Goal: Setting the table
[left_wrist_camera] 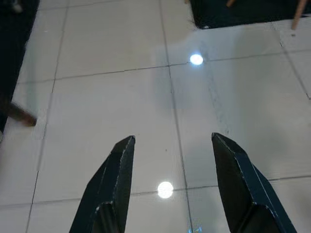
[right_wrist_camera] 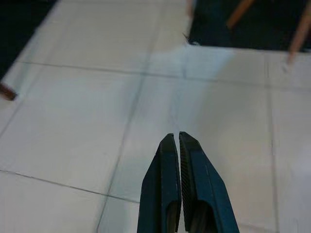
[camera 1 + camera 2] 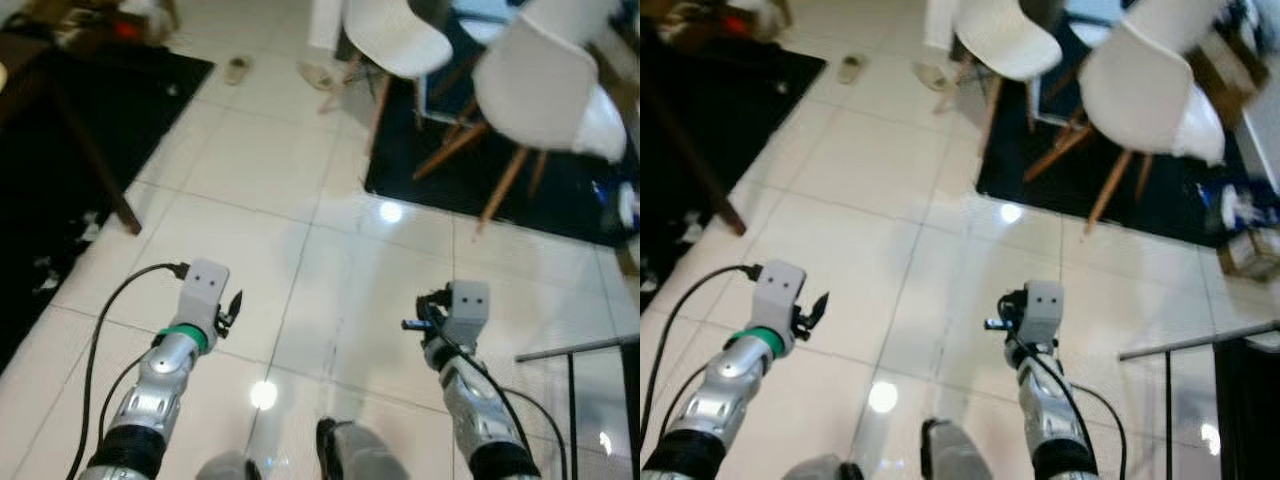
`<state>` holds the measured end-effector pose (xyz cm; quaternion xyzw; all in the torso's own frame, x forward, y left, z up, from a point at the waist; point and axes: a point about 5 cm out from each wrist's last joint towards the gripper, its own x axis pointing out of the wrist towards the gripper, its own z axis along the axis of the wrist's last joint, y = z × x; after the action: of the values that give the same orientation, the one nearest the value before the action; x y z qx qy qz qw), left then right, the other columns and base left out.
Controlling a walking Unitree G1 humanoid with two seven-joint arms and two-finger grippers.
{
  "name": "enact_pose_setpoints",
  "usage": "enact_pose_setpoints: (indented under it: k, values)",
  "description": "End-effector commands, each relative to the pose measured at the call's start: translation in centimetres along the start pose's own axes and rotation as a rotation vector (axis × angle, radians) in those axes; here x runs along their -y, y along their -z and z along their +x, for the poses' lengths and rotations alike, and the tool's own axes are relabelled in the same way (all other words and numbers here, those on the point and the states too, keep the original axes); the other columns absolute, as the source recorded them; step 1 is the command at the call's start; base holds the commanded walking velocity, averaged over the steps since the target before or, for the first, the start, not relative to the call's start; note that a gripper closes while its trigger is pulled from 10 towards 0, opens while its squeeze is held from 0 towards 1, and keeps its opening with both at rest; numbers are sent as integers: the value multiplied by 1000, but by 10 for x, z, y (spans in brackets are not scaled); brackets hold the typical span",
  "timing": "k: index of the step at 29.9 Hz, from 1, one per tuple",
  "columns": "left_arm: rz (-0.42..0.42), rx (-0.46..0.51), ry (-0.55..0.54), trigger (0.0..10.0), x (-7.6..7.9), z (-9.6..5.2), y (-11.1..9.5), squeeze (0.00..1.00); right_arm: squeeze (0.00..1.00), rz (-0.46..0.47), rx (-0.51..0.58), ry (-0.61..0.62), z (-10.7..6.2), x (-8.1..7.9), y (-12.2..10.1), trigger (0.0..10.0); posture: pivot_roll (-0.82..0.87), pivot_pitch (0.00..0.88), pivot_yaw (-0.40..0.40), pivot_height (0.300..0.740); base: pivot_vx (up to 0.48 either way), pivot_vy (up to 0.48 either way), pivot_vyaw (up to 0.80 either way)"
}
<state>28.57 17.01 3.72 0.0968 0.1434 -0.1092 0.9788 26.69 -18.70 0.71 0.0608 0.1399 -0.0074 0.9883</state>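
I am looking down at a white tiled floor (image 3: 300, 200) with both arms held out low in front of me. My left gripper (image 1: 172, 138) is open, its two black fingers (image 1: 116, 165) spread wide above the bare tiles with nothing between them. It also appears in the head view as the left gripper (image 3: 234, 306). My right gripper (image 2: 175, 137) is shut, the fingers pressed together and holding nothing; it is the right gripper (image 3: 414, 322) in the head view. A dark table (image 3: 30, 70) stands at the far left.
Two white chairs (image 3: 395, 35) (image 3: 545, 85) with wooden legs stand on a black rug (image 3: 520, 190) ahead on the right. Two slippers (image 3: 237, 68) (image 3: 318, 75) lie on the tiles ahead. A glass-topped edge with a metal frame (image 3: 580, 350) is close at my right.
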Motion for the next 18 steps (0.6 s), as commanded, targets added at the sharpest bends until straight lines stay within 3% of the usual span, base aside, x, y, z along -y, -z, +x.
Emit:
enact_pose_setpoints:
  k: [1, 5, 18]
  values:
    - [2, -7, 18, 10000, 5, -2, 5, 0, 0, 0, -6, 16, -2, 5, 3, 10000, 17, 62, 16, 740, 0, 0, -800]
    - [20, 30, 8, 10000, 4, -2, 2, 0, 0, -13, 18, 18, -2, 6, 0, 10000, 20, 59, 16, 740, 172, 0, 0]
    - [42, 46, 9, 10000, 4, 0, 1, 0, 0, -4, 57, 21, 3, 6, -8, 10000, 22, 53, 18, 740, 474, 0, 0]
